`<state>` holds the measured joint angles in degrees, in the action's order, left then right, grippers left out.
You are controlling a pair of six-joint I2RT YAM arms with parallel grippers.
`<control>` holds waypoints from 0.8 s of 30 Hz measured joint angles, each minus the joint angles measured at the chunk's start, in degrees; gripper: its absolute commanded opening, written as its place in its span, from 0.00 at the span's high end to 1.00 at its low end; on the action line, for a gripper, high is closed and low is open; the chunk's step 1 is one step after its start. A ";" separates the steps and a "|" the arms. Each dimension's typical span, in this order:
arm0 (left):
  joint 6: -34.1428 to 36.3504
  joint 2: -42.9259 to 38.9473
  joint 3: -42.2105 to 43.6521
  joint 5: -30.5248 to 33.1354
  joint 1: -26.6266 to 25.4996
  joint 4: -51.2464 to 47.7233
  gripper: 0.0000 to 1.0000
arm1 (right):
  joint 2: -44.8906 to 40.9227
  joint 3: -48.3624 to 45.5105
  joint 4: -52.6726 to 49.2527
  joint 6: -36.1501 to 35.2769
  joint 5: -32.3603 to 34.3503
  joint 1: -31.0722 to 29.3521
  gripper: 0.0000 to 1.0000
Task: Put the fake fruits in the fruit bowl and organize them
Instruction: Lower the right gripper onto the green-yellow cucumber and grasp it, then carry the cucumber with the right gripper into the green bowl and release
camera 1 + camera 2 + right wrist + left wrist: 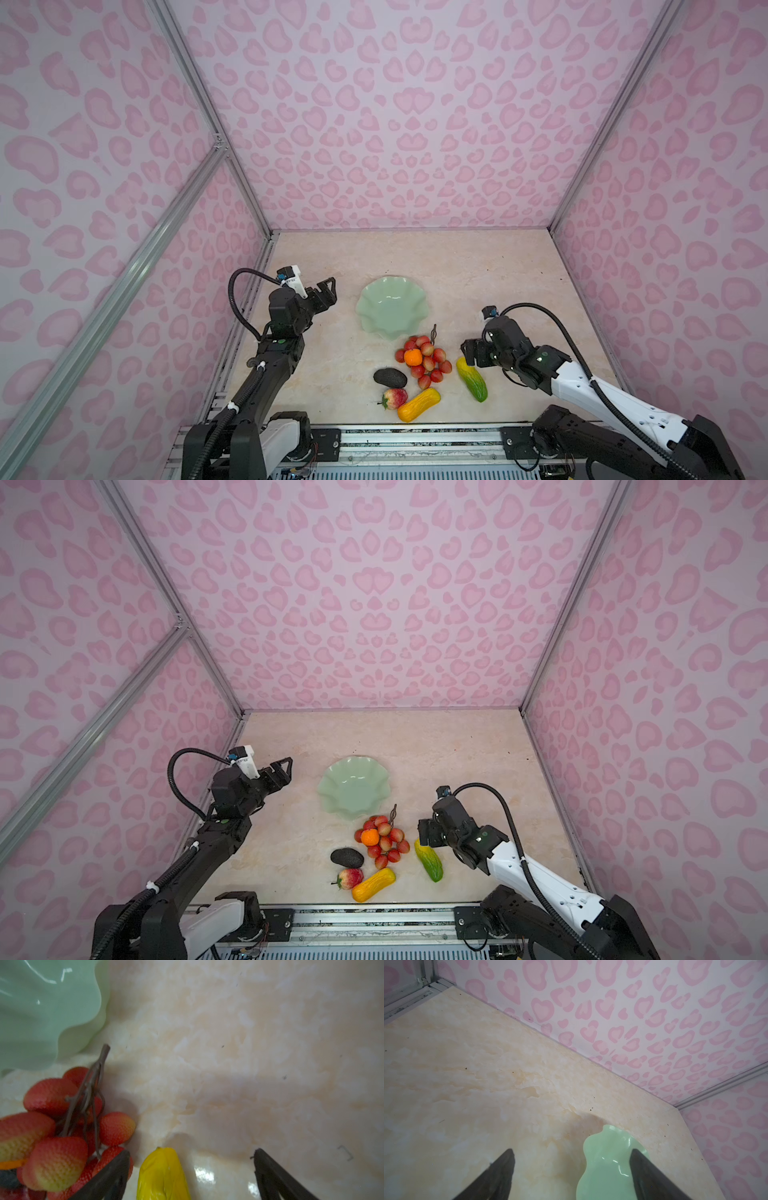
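In both top views the bowl sits empty in the middle of the table, nothing placed yet: berries, orange, avocado, strawberry, yellow oblong and green oblong lie between it and the near edge. In the left wrist view the left gripper, jaws spread, holds nothing beside the bowl's rim. In the right wrist view the right gripper, jaws spread, hangs over the green oblong's tip, unpinched.

Six fake fruits, one fruit bowl

Black-and-white arms, ribbed black cables
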<state>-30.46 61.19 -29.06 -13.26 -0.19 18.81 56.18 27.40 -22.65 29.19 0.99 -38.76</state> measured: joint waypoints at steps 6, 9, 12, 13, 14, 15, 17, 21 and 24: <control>-0.07 -3.10 0.04 -0.24 0.00 -2.16 0.12 | 4.33 -2.21 -1.03 3.28 -0.98 -5.05 0.34; -0.07 -4.46 0.31 0.15 0.00 -2.99 0.12 | 4.98 -3.06 -0.87 4.66 -1.01 -5.75 0.53; 0.15 -5.49 0.33 0.74 0.02 -3.80 0.12 | 4.92 -2.32 -1.27 5.03 -0.83 -5.77 0.65; 0.15 -5.79 0.33 0.87 0.02 -4.11 0.12 | 4.76 -1.46 -1.60 5.16 -0.42 -5.77 0.67; 0.15 -6.10 0.33 0.90 0.02 -4.37 0.12 | 4.39 0.02 -2.23 5.14 0.42 -5.77 0.68; 0.20 -6.40 0.33 0.94 0.02 -4.72 0.12 | 3.82 1.77 -2.73 5.09 1.49 -5.77 0.69; 0.39 -6.95 0.37 1.14 0.02 -5.66 0.13 | 2.54 5.99 -4.04 4.11 4.22 -5.55 0.71; 0.37 -8.24 1.16 0.96 0.02 -6.86 0.13 | 3.26 15.52 -2.89 0.52 7.02 -2.89 0.70; 0.28 -9.64 2.21 -0.02 0.02 -8.52 0.13 | 10.05 23.28 0.59 -2.40 7.02 -1.77 0.70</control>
<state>-30.17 51.55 -26.85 -13.28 -0.16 10.28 66.24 50.68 -22.06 26.79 8.01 -40.53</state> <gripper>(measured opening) 0.872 0.364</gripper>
